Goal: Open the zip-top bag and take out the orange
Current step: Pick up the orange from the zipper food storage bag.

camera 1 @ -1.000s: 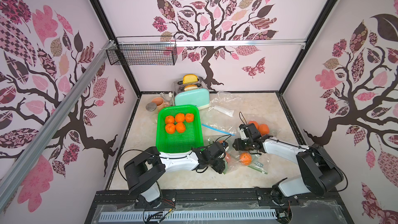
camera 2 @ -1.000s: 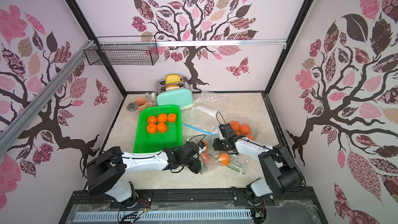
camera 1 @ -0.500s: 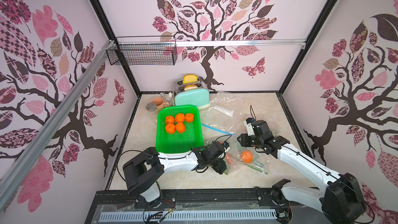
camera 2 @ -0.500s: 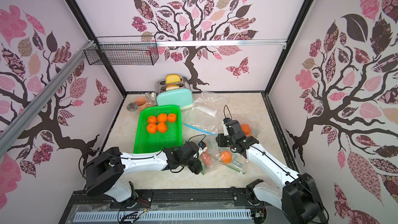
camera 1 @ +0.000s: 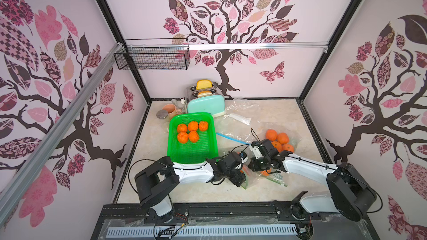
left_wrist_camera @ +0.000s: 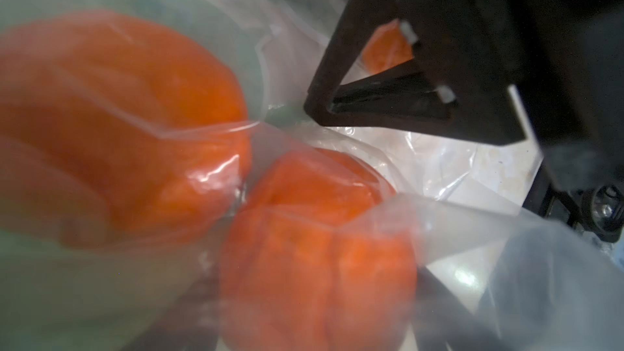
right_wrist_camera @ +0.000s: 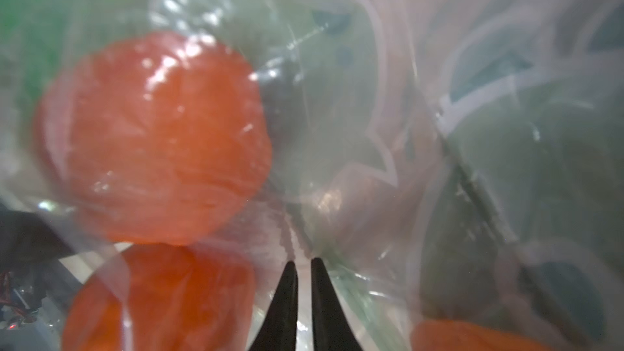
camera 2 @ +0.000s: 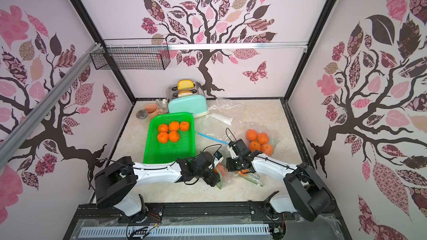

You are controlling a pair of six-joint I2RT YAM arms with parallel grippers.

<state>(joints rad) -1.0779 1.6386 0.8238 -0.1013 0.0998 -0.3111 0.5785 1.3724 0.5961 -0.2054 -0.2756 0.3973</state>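
Zip-top bag [right_wrist_camera: 388, 113] film puckers toward the tips of the right end effector [right_wrist_camera: 300, 298]. Its two dark fingers [right_wrist_camera: 287, 302] are pressed almost together on what looks like a fold of that film, with only a thin slit between them. Just beyond the tips, seen through the plastic, sits one orange [right_wrist_camera: 155, 136] with a second orange [right_wrist_camera: 158, 298] touching it. Both are inside the bag, which lies on the bench [camera 1: 277, 111] near its front edge.

The left end effector [camera 1: 240, 178] meets the same bag from the opposite side, jaws spread wide. Its fingers show dark through the film in its own wrist view, one on each side of an orange, but I cannot tell whether they bear on fruit or only on film. A curl of the green zip strip [camera 1: 247, 182] beside it suggests the mouth is parted there; how far, I cannot tell.

The step in hand, as I judge it, is holding the mouth open so the fruit can be reached. The right pinch should carry film alone and lift it gently up and away from the left end effector, raising a tent rather than dragging the light bag. The left jaws should enter under that tent, straddle the nearer fruit at its widest, and close with no plastic trapped. Thin film slips and round fruit rolls, so slow moves suit. The green basket [camera 1: 191, 155] holding five loose oranges [camera 1: 193, 126] lies just behind, a likely place to set the fruit down.
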